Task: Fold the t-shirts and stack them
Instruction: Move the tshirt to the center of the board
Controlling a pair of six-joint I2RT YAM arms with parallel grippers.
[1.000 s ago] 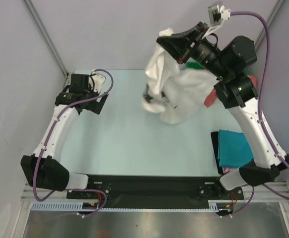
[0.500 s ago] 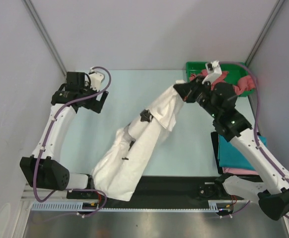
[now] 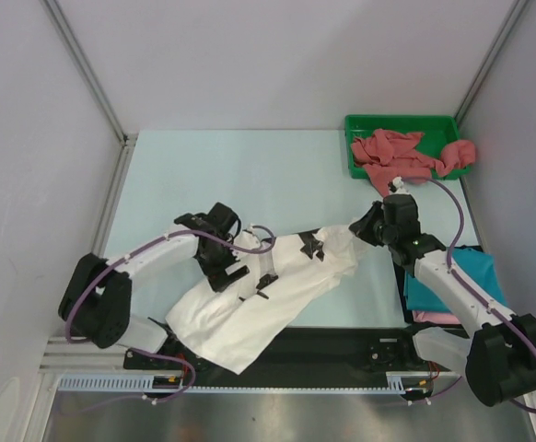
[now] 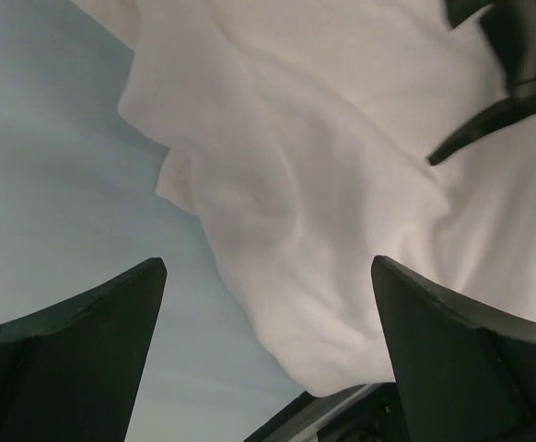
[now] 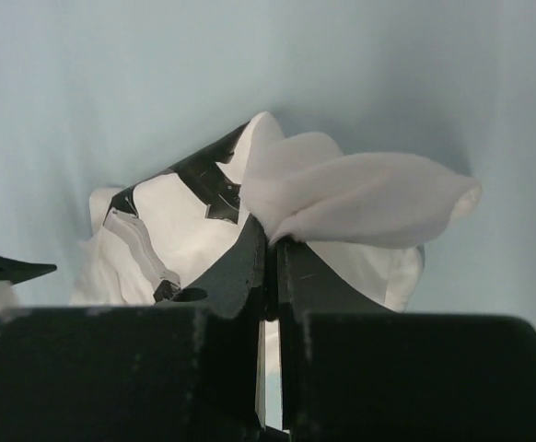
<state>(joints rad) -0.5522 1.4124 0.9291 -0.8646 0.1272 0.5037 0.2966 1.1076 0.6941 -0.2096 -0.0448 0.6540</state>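
The white t-shirt (image 3: 286, 285) lies stretched slantwise across the table's near half, and its lower end hangs over the front edge. My right gripper (image 3: 362, 230) is shut on the shirt's upper right edge; in the right wrist view the jaws (image 5: 273, 238) pinch a fold of the white t-shirt (image 5: 360, 195). My left gripper (image 3: 228, 269) hovers over the shirt's left part, open. Its fingers (image 4: 111, 318) stand wide apart above the white t-shirt (image 4: 342, 147), which is crumpled there. Dusty red t-shirts (image 3: 399, 153) lie heaped in the tray. A folded teal t-shirt (image 3: 452, 274) lies on a pink one (image 3: 432, 317).
A green tray (image 3: 355, 124) stands at the back right corner. The folded stack rests on a dark mat at the right edge, beside my right arm. Pale blue table (image 3: 231, 175) shows behind the white shirt. Metal posts frame the back corners.
My right gripper swung the white shirt down from high at the back and laid it out towards the front. My left arm came from the back left to over the shirt.
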